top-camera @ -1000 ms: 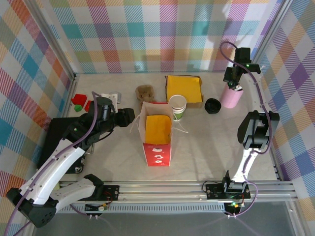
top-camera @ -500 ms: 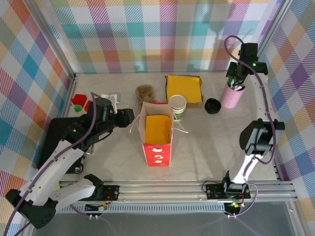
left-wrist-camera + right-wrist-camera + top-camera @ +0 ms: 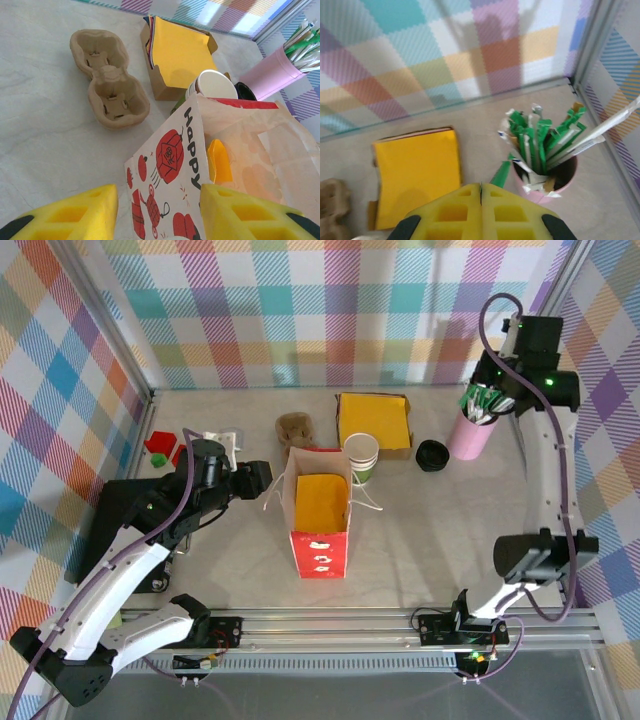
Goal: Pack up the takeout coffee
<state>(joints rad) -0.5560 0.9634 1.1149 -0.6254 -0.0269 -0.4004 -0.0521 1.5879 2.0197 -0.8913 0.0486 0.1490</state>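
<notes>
Red and white paper bag (image 3: 320,538) stands upright and open-topped on the pale surface (image 3: 430,540), nearest the arm bases, with a yellow napkin (image 3: 322,502) lying inside it. At its left wall sits the left gripper (image 3: 158,194). Its jaws stand apart, one yellow pad on either side of the bag's printed panel, and a sliver of surface shows between the left pad and the paper. Whether the pads press on that panel I cannot tell.

Just beyond the bag's far right corner, touching or nearly touching it, stands the takeout coffee cup (image 3: 361,454). It is upright, white at the rim and top and green at the foot, with what looks like more than one rim nested in it. A brown cardboard cup carrier (image 3: 294,427) lies behind the bag's far left corner, empty side up. Directly behind the cup is an open cardboard box of yellow napkins (image 3: 374,420).

To the right of the cup, apart from it, rests a black round lid (image 3: 432,454), and just beside that a pink holder (image 3: 468,438) full of green and white wrapped straws (image 3: 540,142).

The right gripper (image 3: 481,190) hangs above that holder with its jaws clenched, pad against pad. A green strip (image 3: 501,173) slants from close beside their seam up to the bundle; whether it is pinched I cannot tell.
</notes>
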